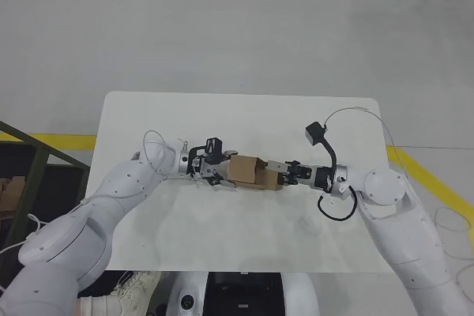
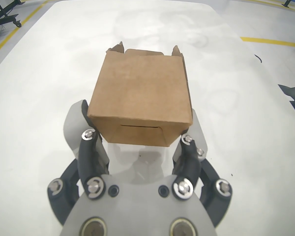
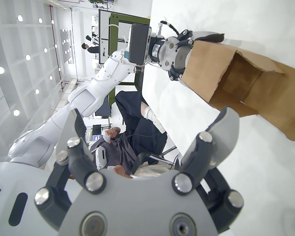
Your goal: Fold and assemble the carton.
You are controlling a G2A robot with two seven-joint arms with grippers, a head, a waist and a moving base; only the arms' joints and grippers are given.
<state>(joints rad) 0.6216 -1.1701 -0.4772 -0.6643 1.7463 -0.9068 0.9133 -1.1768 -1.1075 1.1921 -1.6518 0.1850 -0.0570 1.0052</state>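
A small brown carton lies near the middle of the white table. My left gripper is closing on its closed end. In the left wrist view, both fingers press the side walls of the carton, and a slot shows in the near face. In the right wrist view the carton's other end gapes open with its flaps spread, held by the left gripper. My right gripper stands open just short of that end, above the flaps.
Off the table's left side stand a green frame and stacked cardboard. Bare tabletop stretches behind the carton.
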